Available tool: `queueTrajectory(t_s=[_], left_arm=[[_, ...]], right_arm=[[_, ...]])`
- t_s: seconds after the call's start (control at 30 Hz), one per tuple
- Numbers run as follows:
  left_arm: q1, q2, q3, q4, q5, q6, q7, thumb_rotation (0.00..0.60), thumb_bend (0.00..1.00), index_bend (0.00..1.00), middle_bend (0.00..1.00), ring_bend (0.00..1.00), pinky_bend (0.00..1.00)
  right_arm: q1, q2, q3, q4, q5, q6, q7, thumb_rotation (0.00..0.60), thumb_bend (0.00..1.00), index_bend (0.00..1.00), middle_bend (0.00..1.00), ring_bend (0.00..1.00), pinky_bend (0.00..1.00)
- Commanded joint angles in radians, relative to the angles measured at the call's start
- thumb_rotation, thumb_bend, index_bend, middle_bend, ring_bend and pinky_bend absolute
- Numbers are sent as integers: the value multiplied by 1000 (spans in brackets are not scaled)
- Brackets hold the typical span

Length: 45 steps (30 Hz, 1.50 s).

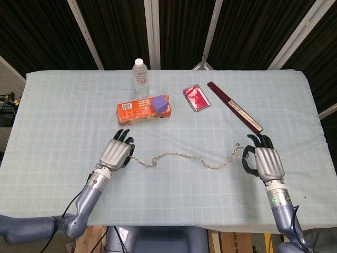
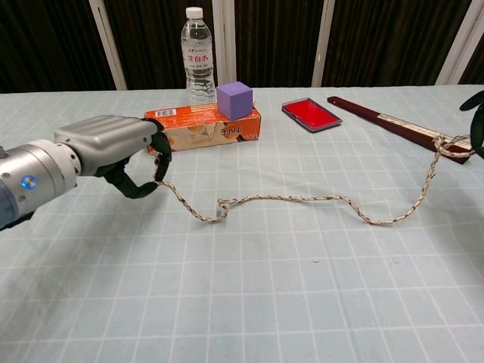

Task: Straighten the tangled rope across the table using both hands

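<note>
A thin braided rope (image 1: 184,156) (image 2: 302,198) lies across the front middle of the table in shallow waves, with a small knot-like kink (image 2: 219,210) near its left part. My left hand (image 1: 117,153) (image 2: 113,147) pinches the rope's left end, which rises off the cloth to its fingers. My right hand (image 1: 266,161) holds the right end, where a small loop shows beside its dark fingers. In the chest view only the fingertips of the right hand (image 2: 479,125) show at the frame's edge, with the rope rising up to them.
Behind the rope stand an orange box (image 1: 138,112) with a purple cube (image 1: 159,103) on it and a water bottle (image 1: 140,78). A red tin (image 1: 196,98) and a long dark red case (image 1: 234,107) lie at the back right, the case's near end close to my right hand.
</note>
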Motion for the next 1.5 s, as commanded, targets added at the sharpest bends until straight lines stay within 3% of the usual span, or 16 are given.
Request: queueTrajectory(t_s=[0.03,0.37,0.8,1.13,1.5], left_arm=[[25,56,2,-49,12,28,-13,600,564,652,269,63,86],[98,211,18,-138,53,86,-88,600,578,656,271,63,86],[197,337,43,-98,65,109,-245,600,578,656,276,63,86],[239,336,78,-65,97,95,-298,600,580,658,277,63,86],[267,248,110,-11,109,79,-291,600,580,659,278,63,86]], right_arm=[[-11,19,-5,-14,-12,9,6,600,515,707,177,0,0],[-43,66,-24,-18,-36,23,32,600,515,719,185,0,0],[-65,87,-34,56,-22,15,48,600,515,726,186,0,0],[-76,68,-52,94,-23,-2,53,600,515,726,185,0,0],[-70,29,-52,164,7,-36,44,600,515,726,185,0,0]])
